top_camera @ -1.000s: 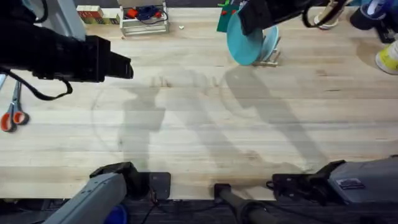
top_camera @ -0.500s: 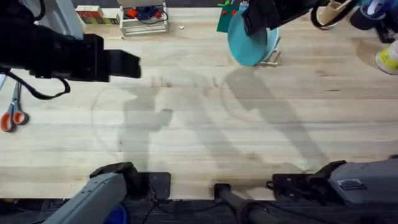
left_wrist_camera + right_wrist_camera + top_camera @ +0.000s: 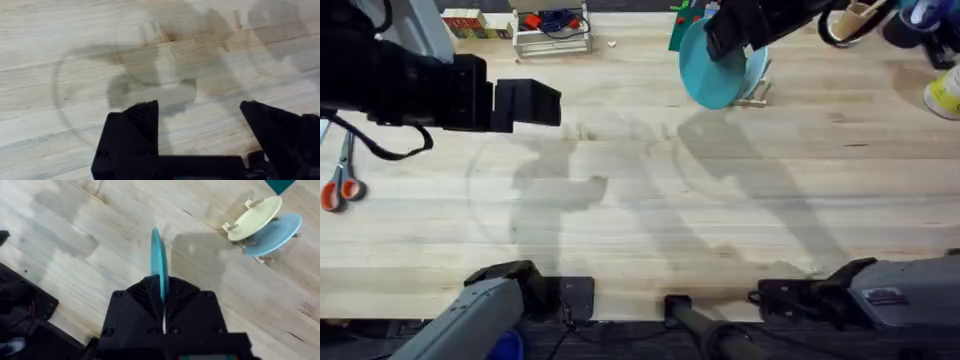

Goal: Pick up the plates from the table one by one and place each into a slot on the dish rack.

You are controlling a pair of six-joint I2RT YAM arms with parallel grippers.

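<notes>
Dish rack (image 3: pixel 754 92) mostly hidden behind turquoise plate (image 3: pixel 713 68). Plate stood on edge, tilted, just above rack, clamped at rim by right tool (image 3: pixel 161 311). Left tool (image 3: pixel 200 131) wide open, empty, well apart over counter (image 3: pixel 650 210).

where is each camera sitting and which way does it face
overhead: above the arm bases, looking down and forward over the table; both arms show.
left wrist: on the left arm, looking down at bare tabletop; left claw open.
right wrist: on the right arm, facing the table; right claw grips the turquoise plate edge-on.
shared: overhead and right wrist both show that plate and the dish rack.
</notes>
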